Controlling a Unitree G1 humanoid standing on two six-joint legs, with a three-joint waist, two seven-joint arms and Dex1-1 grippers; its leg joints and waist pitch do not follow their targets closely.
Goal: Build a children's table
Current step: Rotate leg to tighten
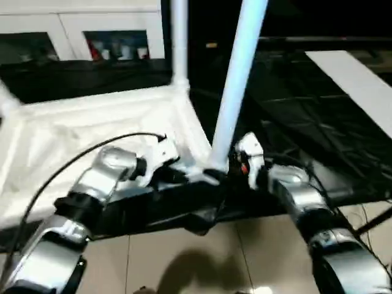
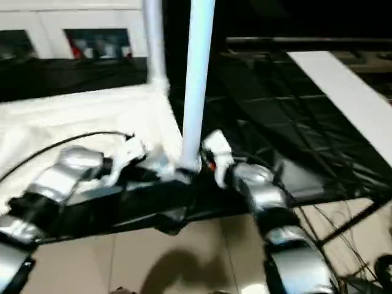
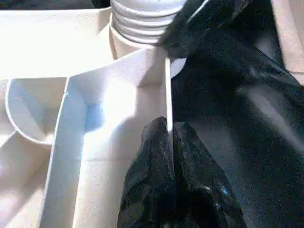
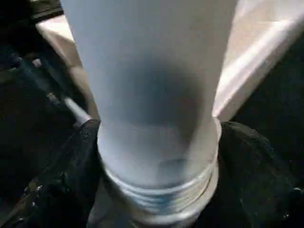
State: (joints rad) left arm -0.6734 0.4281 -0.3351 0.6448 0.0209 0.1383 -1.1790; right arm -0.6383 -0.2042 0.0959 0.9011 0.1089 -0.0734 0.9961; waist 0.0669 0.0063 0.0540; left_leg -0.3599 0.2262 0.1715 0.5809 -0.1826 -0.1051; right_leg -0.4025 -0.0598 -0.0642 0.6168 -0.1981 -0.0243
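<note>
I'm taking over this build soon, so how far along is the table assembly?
Done: two legs stand upright in the far corner sockets of the upturned tabletop. In hand: a third leg stands at the near corner, its threaded base still showing above the socket, with the right hand straddling it; the left hand pinches the tabletop's edge wall beside it. Left: seating this leg, and any leg at the other near corner, which I can't see.

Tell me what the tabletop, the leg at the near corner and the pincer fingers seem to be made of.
Tabletop: looks like moulded white plastic, smooth, with thin ribs and a thin edge wall on its underside.
Near-corner leg: a white tube, probably plastic, with a satin sheen and moulded thread rings at its base in the right wrist view.
Fingers: black, slightly glossy and wrinkled, likely rubber or a soft covering; hard to be sure.
</note>
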